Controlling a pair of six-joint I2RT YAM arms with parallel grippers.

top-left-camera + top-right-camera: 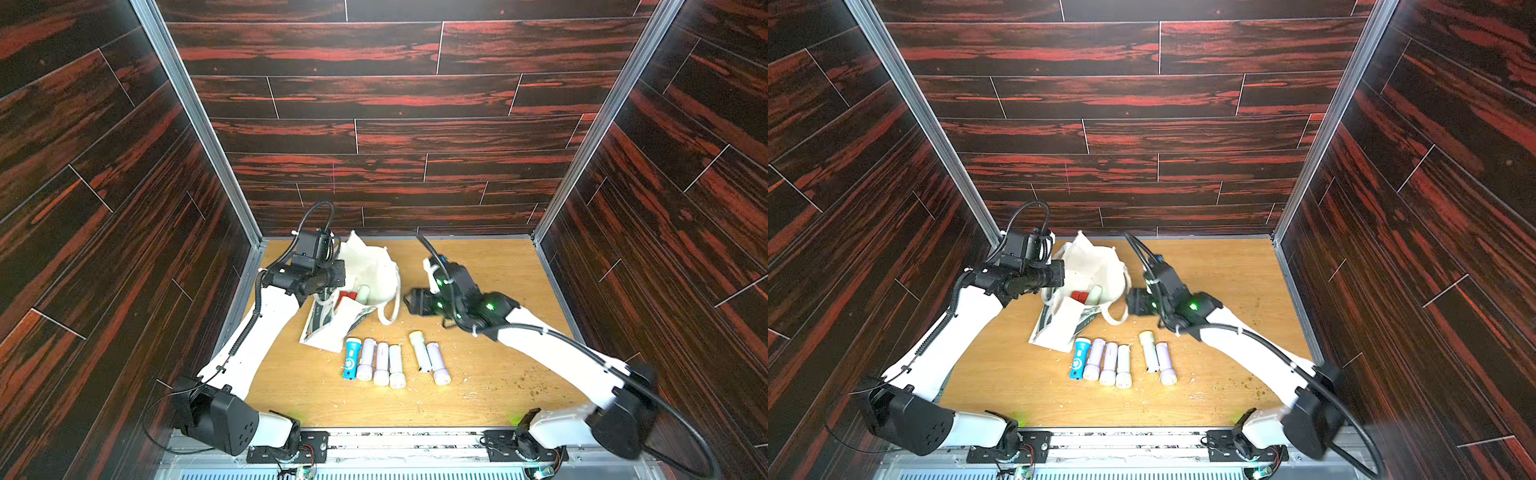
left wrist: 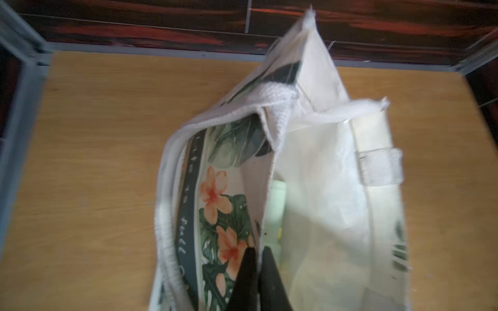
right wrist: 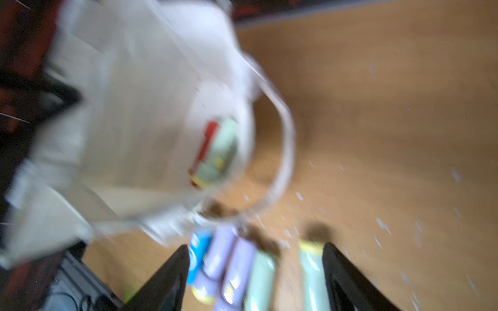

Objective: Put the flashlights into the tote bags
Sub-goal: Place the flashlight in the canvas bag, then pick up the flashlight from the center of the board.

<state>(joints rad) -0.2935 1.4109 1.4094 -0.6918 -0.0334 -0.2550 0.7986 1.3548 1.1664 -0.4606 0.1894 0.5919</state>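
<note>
Tote bag [image 1: 374, 266] rim pinched tight by left tool [image 2: 257, 251], right tool [image 3: 254, 246] spread wide, empty, beside it, flashlights [image 1: 381, 361] in front.

Wooden table [image 1: 498, 270]: tote bag [image 1: 370, 266] rear left; six flashlights [image 1: 381, 362] side by side nearer front; crumbs [image 1: 536, 388] scattered.

The cream tote bag [image 1: 372, 266] stands open, a red flashlight [image 1: 347, 296] and a pale flashlight [image 1: 364, 293] inside. A blue flashlight [image 1: 351, 358] and five pale flashlights [image 1: 381, 363] lie side by side near it.
</note>
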